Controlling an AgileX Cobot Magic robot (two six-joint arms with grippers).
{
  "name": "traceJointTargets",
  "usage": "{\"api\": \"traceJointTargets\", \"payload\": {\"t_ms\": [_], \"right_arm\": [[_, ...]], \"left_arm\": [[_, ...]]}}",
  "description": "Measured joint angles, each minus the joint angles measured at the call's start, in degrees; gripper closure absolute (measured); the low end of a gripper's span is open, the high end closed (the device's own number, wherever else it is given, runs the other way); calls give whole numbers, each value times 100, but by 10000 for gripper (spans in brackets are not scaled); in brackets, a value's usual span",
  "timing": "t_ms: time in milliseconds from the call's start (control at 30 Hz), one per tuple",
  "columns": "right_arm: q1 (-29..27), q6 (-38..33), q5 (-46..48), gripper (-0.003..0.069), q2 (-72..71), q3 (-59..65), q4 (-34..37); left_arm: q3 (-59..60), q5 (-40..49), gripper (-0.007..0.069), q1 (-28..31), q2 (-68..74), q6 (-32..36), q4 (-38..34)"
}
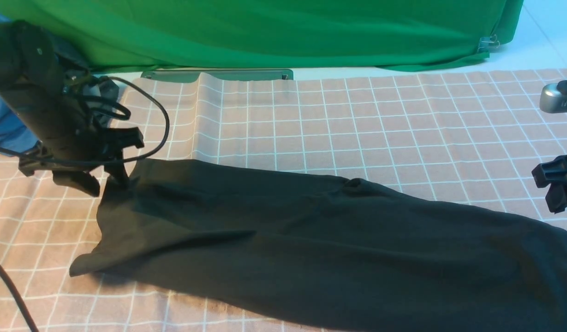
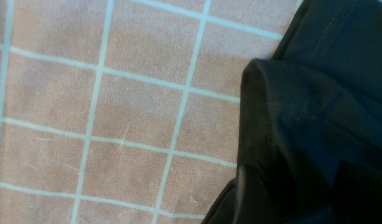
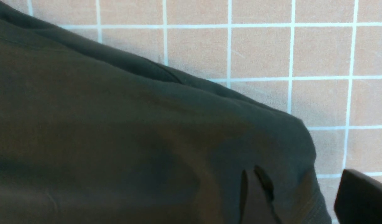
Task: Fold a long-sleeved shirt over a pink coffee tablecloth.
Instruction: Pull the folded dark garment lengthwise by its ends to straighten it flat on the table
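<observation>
Judging progress from how the cloth lies, I put the task at partway; the long-sleeved shirt (image 1: pixel 311 240) rests flat on the pink coffee tablecloth (image 1: pixel 338 120) as one long dark band, running from the far left towards the near right, with no sleeve stretched out to either side, so I take the lengthwise folds as done; the chest print and neck label do not show; my left gripper (image 1: pixel 101 180) stands at the band's far left corner, jaws parted, one finger touching the fabric, and as far as I can judge it clamps nothing, though the wrist view shows the corner humped up close by it; my right gripper (image 1: pixel 556 186) hangs by the band's right end, jaws wide and empty, one finger above bare tablecloth just beside the edge; what is left, I reckon, is the crosswise folding, bringing one end over the other into a compact stack; the pointed flap at the near left also looks untidy and may want smoothing first; the green cloth (image 1: pixel 265 32) behind plays no part.
</observation>
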Motion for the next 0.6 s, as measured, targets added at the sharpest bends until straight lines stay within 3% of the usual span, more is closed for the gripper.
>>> {"api": "traceJointTargets", "payload": {"t_ms": [200, 433, 600], "right_arm": [[0, 0, 0, 273, 0, 0, 6], [0, -57, -12, 273, 0, 0, 6], [0, -89, -17, 273, 0, 0, 6]], "left_arm": [[0, -95, 283, 0, 195, 204, -450], [0, -101, 564, 0, 197, 665, -651], [-118, 14, 611, 0, 70, 773, -638]]}}
